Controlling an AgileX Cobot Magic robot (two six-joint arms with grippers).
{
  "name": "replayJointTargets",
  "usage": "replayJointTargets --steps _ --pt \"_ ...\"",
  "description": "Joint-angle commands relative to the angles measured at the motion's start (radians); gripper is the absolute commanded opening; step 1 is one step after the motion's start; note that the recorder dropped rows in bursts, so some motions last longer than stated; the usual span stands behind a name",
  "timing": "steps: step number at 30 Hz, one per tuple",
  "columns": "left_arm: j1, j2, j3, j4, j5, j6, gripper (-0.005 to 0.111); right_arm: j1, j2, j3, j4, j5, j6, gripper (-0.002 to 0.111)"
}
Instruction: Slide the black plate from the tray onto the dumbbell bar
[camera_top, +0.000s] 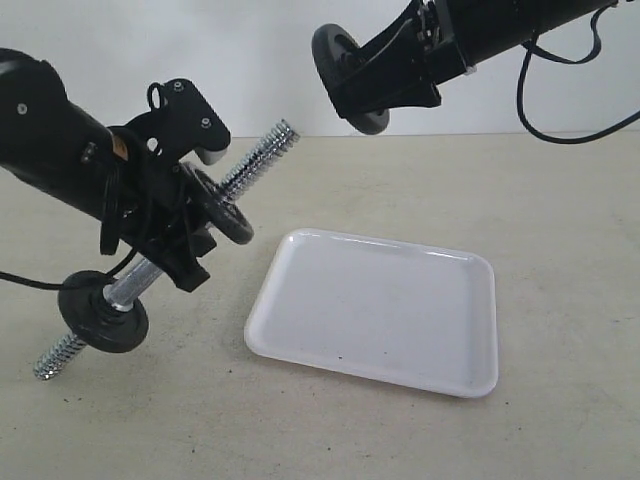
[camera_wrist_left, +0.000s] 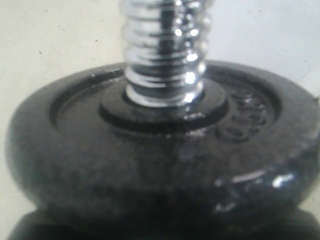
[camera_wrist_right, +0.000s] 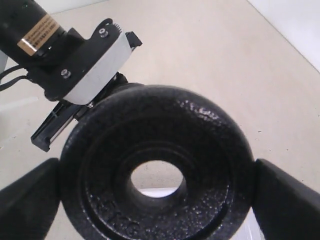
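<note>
The left tool (camera_top: 175, 245) is closed around the middle of the dumbbell bar (camera_top: 262, 150) and holds it slanted. The low end is down by the table (camera_top: 560, 250), at about 8 o'clock from the tool, and the free threaded end points up to about 1 o'clock. I think this slant is chosen so that a plate put on the high end can glide down by its own weight. Two discs sit on the bar: a lower disc (camera_top: 103, 312) below the tool and a second disc (camera_top: 225, 205) just above it, close against the tool.

The black plate (camera_wrist_right: 210, 150) is not in the tray (camera_top: 380, 300), which lies on the table at about 4 o'clock from the left tool. The right tool (camera_top: 368, 92) grips the plate by its rim, with fingers (camera_wrist_right: 30, 200) on opposite sides. It holds the plate in the air at about 2 o'clock from the bar's tip, well apart from it. This grip leaves the central hole free for the bar. To my eye, the hole must first be lined up with the bar.
</note>
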Motion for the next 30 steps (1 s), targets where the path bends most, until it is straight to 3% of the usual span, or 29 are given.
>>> replayJointTargets --steps 1,9,21,30 --pt "-0.001 -0.054 0.009 0.007 -0.212 0.016 0.004 -0.008 -0.026 -0.009 0.058 0.009 -0.006 0.0" --pt "-0.001 -0.054 0.029 -0.039 -0.286 0.016 0.004 -0.006 -0.026 0.003 0.037 0.009 0.018 0.0" --pt "-0.001 -0.054 0.029 -0.059 -0.292 0.016 0.004 -0.006 -0.025 0.084 0.168 0.009 -0.088 0.0" --pt "-0.012 -0.054 0.029 -0.056 -0.292 0.037 0.004 0.011 0.031 0.084 0.173 0.009 -0.052 0.0"
